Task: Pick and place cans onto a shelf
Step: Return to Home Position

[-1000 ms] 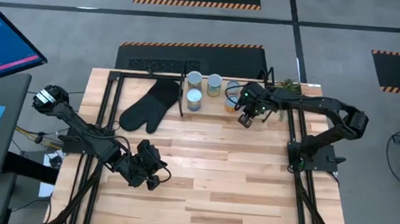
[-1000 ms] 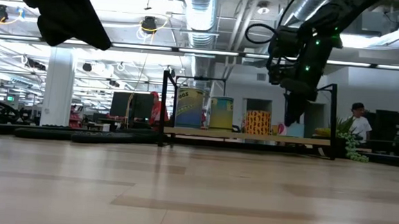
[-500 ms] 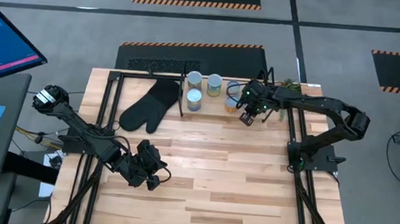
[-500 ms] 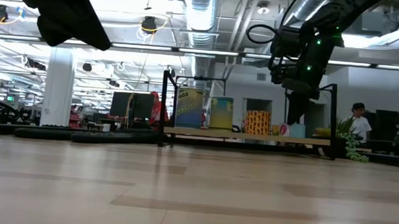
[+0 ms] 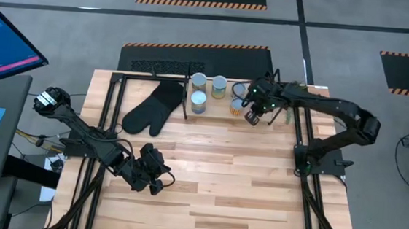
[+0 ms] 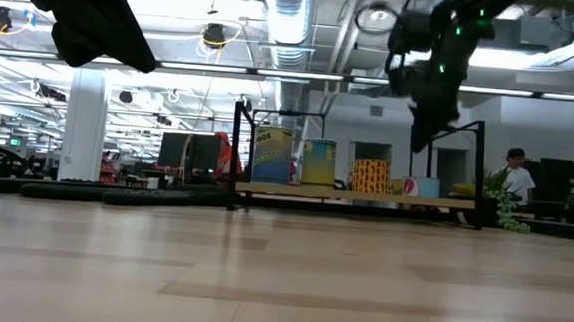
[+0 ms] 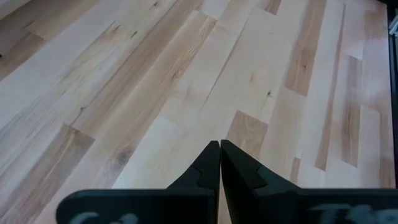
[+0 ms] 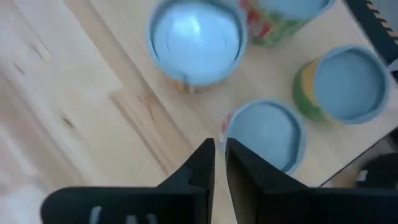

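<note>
I had the counter (image 5: 214, 174) under both arms, with the shelf (image 6: 355, 196) along its far edge at twelve o'clock. The cans (image 5: 198, 102) stood grouped on that shelf, several in a cluster, none loose on the planks as far as I could see. I judged them rigid, light metal with slick sides, best taken across the body from above, fingers straddling the round top. My right gripper (image 8: 219, 163) hung above the cluster at about one o'clock from centre, its fingers nearly together with a thin gap and holding nothing. My left gripper (image 7: 219, 163) waited near eight o'clock, fingers pressed together, empty. Labels looked green, yellow and orange; I could read no words.
</note>
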Motion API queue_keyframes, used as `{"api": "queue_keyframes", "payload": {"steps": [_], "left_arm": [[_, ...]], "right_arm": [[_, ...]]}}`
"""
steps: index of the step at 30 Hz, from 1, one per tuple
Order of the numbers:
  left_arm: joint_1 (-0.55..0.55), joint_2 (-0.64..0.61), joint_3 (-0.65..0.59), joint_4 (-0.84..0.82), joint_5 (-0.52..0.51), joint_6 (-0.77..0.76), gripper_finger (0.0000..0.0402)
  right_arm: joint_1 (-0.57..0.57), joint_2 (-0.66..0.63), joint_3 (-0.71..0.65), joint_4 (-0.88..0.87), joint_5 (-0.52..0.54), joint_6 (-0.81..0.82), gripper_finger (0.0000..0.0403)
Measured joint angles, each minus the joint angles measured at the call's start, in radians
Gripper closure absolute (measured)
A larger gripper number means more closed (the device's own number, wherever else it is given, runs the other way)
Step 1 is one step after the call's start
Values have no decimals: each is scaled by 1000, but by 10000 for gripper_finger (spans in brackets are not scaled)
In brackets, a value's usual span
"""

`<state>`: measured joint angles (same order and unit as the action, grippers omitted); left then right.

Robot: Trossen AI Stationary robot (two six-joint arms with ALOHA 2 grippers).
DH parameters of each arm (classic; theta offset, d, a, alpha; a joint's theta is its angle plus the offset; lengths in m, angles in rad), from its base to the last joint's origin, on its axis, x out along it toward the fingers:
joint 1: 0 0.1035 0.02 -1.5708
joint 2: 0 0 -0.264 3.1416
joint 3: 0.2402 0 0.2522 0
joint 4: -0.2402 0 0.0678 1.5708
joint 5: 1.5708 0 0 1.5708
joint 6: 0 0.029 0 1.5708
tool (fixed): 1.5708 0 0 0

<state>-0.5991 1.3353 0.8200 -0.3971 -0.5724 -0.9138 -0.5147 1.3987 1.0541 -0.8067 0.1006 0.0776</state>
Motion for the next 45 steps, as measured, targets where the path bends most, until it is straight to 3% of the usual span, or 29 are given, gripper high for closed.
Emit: {"api": "queue_keyframes", "payload": {"steps": [7,10,16,23,29,33,39,45], "left_arm": [[0,0,0,-1,0,10,401],[0,0,0,0,0,3,401],[0,0,0,0,8,-4,401],[0,0,0,-1,134,29,401],[0,0,0,26,144,-17,401],[0,0,0,102,156,70,402],[-5,0,1,242,265,278,402],[7,0,1,364,283,448,401]], "right_arm": [[136,-84,151,-169,-187,413,339],[245,-133,176,-154,-198,521,339],[456,-204,178,-49,-206,576,339],[663,-223,178,-54,-205,592,339],[824,-182,176,-40,-50,592,339],[937,-144,128,114,57,507,339],[1054,-101,-36,610,74,363,339],[1099,-34,-179,1018,86,280,339]]}}
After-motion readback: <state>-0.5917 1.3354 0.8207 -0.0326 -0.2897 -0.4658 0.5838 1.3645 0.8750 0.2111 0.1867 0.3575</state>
